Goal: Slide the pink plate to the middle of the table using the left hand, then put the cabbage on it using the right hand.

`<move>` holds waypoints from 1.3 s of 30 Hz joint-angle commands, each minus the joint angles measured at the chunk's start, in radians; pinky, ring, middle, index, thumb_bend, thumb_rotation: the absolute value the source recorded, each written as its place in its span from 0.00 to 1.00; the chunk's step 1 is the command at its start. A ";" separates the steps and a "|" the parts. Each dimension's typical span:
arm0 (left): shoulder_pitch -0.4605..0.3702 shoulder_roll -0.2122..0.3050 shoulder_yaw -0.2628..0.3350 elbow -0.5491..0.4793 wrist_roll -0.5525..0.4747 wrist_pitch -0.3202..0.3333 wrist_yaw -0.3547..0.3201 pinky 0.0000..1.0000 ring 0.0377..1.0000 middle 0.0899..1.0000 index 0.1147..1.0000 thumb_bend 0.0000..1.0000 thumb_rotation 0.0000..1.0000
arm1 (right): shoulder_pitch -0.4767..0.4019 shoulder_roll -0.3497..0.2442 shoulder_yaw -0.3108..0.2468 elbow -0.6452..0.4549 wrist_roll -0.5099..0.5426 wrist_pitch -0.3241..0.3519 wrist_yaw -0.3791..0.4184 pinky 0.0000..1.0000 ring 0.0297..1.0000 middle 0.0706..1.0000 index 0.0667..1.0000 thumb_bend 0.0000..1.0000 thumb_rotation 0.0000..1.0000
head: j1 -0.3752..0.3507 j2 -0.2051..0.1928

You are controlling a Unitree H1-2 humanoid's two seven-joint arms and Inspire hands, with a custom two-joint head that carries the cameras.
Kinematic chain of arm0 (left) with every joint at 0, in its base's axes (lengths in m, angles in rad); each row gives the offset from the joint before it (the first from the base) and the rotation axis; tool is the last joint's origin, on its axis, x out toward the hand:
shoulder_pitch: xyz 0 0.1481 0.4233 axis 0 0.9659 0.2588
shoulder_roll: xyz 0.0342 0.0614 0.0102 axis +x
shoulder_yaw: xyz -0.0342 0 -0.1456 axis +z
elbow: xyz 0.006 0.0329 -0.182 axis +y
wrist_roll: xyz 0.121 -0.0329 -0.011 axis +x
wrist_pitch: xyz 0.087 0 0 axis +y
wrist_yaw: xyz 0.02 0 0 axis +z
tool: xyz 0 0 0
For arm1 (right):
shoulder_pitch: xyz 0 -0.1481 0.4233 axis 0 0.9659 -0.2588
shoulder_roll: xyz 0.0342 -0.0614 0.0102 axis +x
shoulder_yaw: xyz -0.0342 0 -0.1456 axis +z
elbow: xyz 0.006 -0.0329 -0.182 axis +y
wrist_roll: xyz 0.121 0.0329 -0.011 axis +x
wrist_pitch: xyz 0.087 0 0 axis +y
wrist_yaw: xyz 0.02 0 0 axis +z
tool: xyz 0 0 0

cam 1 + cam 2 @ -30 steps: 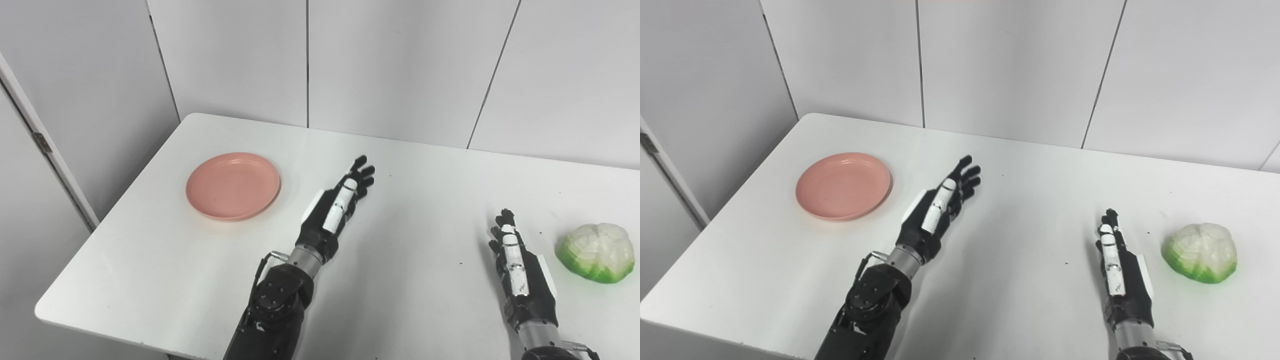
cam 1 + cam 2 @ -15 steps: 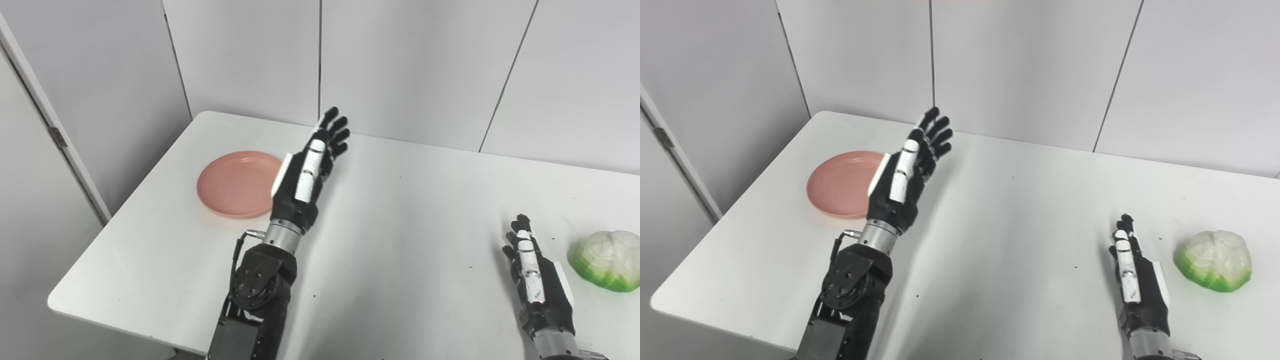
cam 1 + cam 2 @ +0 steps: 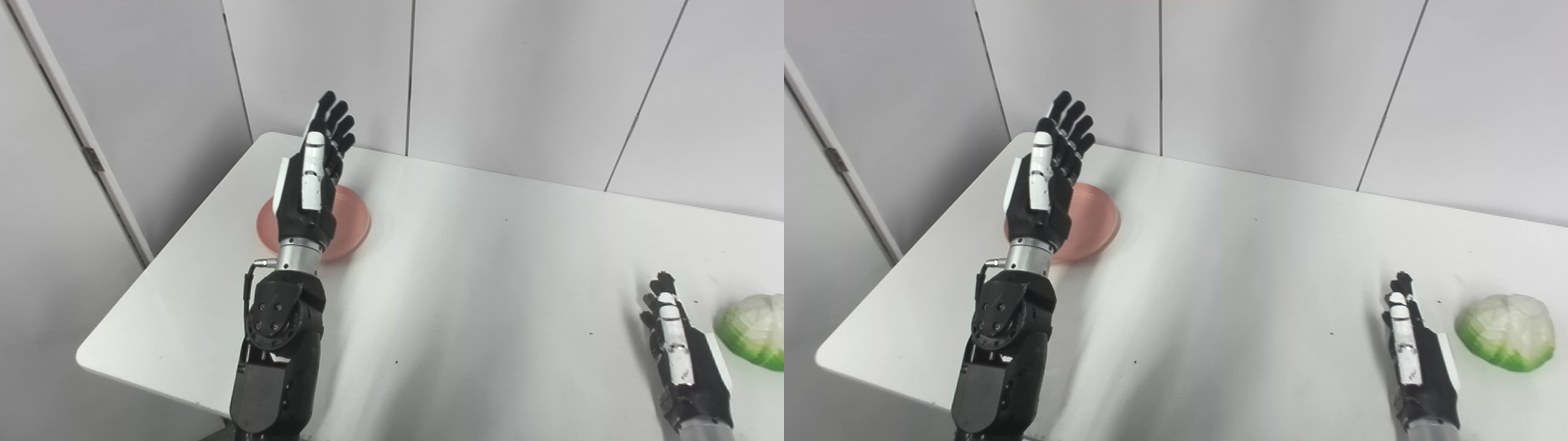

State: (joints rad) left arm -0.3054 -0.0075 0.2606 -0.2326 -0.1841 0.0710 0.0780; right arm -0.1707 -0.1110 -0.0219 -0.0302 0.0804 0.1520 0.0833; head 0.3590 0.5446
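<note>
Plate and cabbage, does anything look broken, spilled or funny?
Nothing stands out. The pink plate lies flat near the table's left end, partly hidden by the raised left hand. The cabbage sits whole beside the right hand.

No readable text, labels, brands, numbers or signs appear anywhere in either view.

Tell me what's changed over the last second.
The left hand has risen and swung left, now raised in front of the plate, fingers open, holding nothing. The camera panned left too. Plate, cabbage and the right hand beside it kept their places.
</note>
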 commanded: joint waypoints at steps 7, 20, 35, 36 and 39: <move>-0.076 0.069 0.094 0.014 -0.052 -0.060 0.053 0.96 0.95 0.96 0.94 0.45 1.00 | -0.025 -0.015 -0.008 -0.050 0.016 0.013 0.019 1.00 1.00 1.00 1.00 0.14 1.00 | 0.017 0.014; -0.095 0.138 0.198 0.149 -0.123 -0.100 0.100 0.97 0.97 0.97 0.96 0.44 1.00 | -0.031 -0.015 -0.011 -0.057 0.031 0.030 0.032 1.00 1.00 1.00 1.00 0.12 1.00 | 0.026 0.025; -0.116 0.198 0.216 0.320 -0.159 -0.123 0.104 0.98 0.97 0.97 0.96 0.45 1.00 | -0.035 -0.013 -0.009 -0.060 0.027 0.034 0.032 1.00 1.00 1.00 1.00 0.14 1.00 | 0.034 0.029; -0.117 0.201 0.217 0.331 -0.162 -0.124 0.103 0.97 0.97 0.97 0.96 0.45 1.00 | -0.036 -0.013 -0.008 -0.060 0.025 0.035 0.031 1.00 1.00 1.00 1.00 0.13 1.00 | 0.034 0.029; -0.119 0.204 0.220 0.348 -0.173 -0.124 0.102 0.97 0.96 0.96 0.95 0.44 1.00 | -0.036 -0.011 -0.009 -0.058 0.028 0.030 0.032 1.00 1.00 1.00 1.00 0.12 1.00 | 0.036 0.030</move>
State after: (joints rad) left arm -0.3750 0.1647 0.4801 0.1308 -0.3522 -0.0174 0.1865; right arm -0.1720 -0.1193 -0.0266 -0.0599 0.1020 0.1899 0.1147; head 0.3958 0.5737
